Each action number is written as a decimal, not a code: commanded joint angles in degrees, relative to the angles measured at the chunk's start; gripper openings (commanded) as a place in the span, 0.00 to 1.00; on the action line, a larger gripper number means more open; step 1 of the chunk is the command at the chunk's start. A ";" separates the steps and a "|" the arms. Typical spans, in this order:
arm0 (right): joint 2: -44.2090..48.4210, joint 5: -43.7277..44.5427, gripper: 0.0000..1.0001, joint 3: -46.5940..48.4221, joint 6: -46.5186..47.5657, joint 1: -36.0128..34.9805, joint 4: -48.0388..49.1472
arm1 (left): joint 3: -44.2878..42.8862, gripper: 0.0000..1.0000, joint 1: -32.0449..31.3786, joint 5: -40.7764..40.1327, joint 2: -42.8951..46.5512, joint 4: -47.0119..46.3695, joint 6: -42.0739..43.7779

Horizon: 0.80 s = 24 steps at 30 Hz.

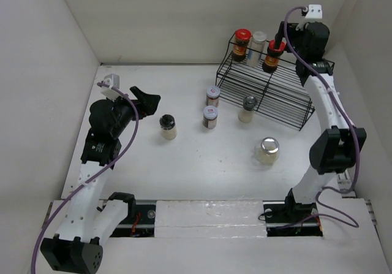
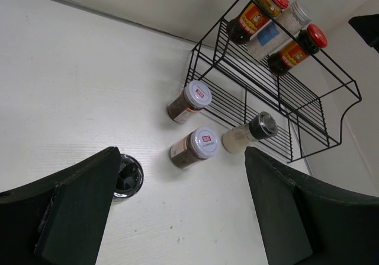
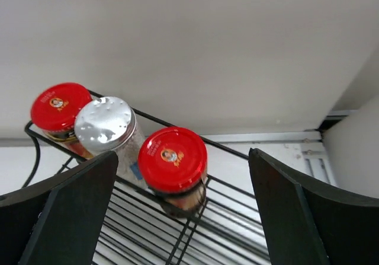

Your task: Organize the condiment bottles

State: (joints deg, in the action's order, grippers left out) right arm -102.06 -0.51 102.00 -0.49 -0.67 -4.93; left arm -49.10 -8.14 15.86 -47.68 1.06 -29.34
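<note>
A black wire rack (image 1: 278, 102) stands at the back right. On its upper shelf stand a red-lidded jar (image 1: 242, 44), a silver-lidded jar (image 1: 259, 42) and a second red-lidded jar (image 1: 274, 54). My right gripper (image 1: 282, 38) is open above that second red-lidded jar (image 3: 172, 159), fingers wide on either side, not touching. On the table are two silver-lidded brown jars (image 1: 212, 96) (image 1: 210, 116), a dark-lidded pale jar (image 1: 247, 108), a black-lidded jar (image 1: 167, 126) and a large silver-lidded jar (image 1: 267, 149). My left gripper (image 1: 148, 102) is open and empty, just left of the black-lidded jar (image 2: 127, 177).
White walls enclose the table on the left, back and right. The rack's lower shelf (image 2: 260, 108) holds nothing. The rack's right end sits close to my right arm (image 1: 327, 108). The arm bases stand at the near edge.
</note>
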 commanded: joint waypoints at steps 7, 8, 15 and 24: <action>28.92 19.66 0.26 -37.97 -12.77 -13.38 14.76 | -0.12 0.82 0.32 0.41 2.77 -3.08 -0.63; 30.50 22.11 0.22 -40.80 -13.48 -15.22 14.77 | -0.12 0.82 0.32 -2.12 2.77 -1.17 -1.15; 44.04 30.29 1.00 -52.33 -17.88 -27.71 -7.34 | -0.64 0.81 0.32 -6.36 3.30 0.69 -3.87; 54.69 29.35 1.00 -64.11 -27.11 -27.12 -22.49 | -1.17 0.86 0.32 -8.47 3.91 1.75 -5.37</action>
State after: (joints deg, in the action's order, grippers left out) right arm -47.07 28.71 39.70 -23.90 -29.67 -22.83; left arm -49.12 -8.14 8.36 -45.01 3.84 -33.91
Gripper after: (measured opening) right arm 0.998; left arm 0.854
